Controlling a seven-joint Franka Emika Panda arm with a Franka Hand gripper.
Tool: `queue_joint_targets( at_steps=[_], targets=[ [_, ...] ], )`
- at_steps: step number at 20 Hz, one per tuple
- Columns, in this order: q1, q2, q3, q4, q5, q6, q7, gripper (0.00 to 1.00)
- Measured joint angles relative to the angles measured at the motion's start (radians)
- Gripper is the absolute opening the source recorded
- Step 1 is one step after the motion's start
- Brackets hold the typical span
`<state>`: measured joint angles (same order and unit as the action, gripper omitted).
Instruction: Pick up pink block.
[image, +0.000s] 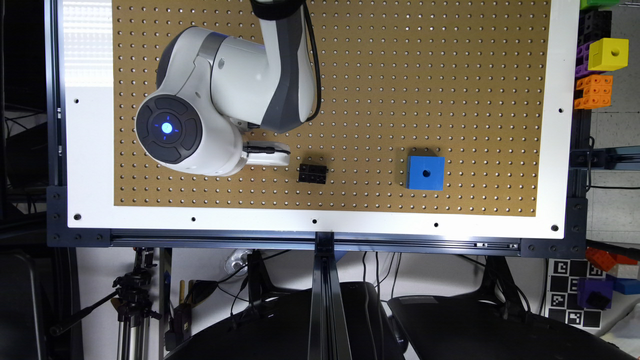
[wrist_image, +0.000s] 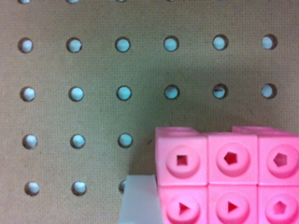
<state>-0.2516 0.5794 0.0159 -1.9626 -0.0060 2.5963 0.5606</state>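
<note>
The pink block (wrist_image: 229, 179), joined cubes each with a square, triangular or pentagonal hole, lies close under the wrist camera on the brown pegboard (wrist_image: 93, 70). A white part of my gripper (wrist_image: 138, 200) rests right against one side of the block; the block's other side runs out of the picture. In the exterior view my gripper (image: 267, 154) is the white part past the wrist, low over the board at the exterior view's left of the black block (image: 313, 173). The arm covers the spot where the pink block lies.
A larger blue cube (image: 425, 173) stands at the exterior view's right of the black block. Off the board at the upper right sit yellow (image: 607, 54), orange (image: 594, 91) and purple blocks. The white frame (image: 320, 222) borders the pegboard.
</note>
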Motion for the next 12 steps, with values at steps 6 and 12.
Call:
queue_joint_targets(
  at_steps=[6,12],
  targets=[
    [0.000,-0.083,0.000,0.000,0.0000,-0.097,0.000,0.00],
    [0.000,-0.166,0.001,0.000,0.0000,-0.185,0.000,0.00]
  ],
)
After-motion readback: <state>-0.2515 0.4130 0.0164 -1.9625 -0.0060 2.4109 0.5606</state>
